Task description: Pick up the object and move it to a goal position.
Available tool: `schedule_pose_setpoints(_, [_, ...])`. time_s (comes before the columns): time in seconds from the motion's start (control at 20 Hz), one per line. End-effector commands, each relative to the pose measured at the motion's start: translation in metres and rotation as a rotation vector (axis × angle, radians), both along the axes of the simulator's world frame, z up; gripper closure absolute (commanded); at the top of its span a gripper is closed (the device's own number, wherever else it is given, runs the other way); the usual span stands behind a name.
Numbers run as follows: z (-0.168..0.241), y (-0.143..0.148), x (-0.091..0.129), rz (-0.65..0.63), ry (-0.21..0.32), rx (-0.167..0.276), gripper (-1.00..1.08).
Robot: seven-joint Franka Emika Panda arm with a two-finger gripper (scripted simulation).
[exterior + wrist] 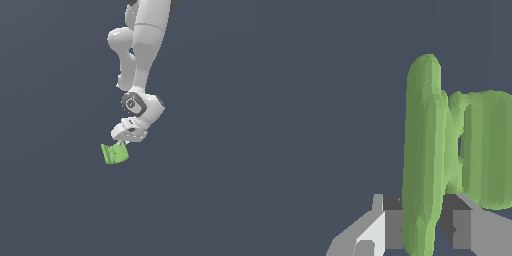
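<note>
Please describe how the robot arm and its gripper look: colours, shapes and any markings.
The arm is glossy white, built of rounded, tube-like links. The wrist joint has a dark grey band with a round cap bearing a small ring mark. The gripper has a white blocky head. In the wrist view its fingers are grey and angular with darker inner pads. No cables are visible.

Green object (426,150): lime, ridged, upright. One tall rounded slab runs between the two fingers (393,227); a second, shorter lobe sits beside it, joined by a narrow grooved neck. Gripper (423,227) closed against the tall slab on both sides, dark pads touching it. Backdrop plain dark grey-blue.
</note>
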State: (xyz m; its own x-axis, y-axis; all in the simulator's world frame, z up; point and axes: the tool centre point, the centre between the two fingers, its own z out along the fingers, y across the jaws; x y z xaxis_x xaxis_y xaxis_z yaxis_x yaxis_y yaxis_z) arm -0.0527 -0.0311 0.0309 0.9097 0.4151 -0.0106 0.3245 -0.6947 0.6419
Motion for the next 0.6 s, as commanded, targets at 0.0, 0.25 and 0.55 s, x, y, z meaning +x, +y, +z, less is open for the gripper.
schedule_pose_setpoints(0.0, [-0.008,-0.012,0.000,-0.019,0.006,-0.015,1.08])
schedule_pose_setpoints(0.25, [-0.008,-0.012,0.000,-0.019,0.006,-0.015,1.08])
schedule_pose_setpoints(0.55, [0.004,-0.010,0.001,-0.001,0.001,0.000,1.08])
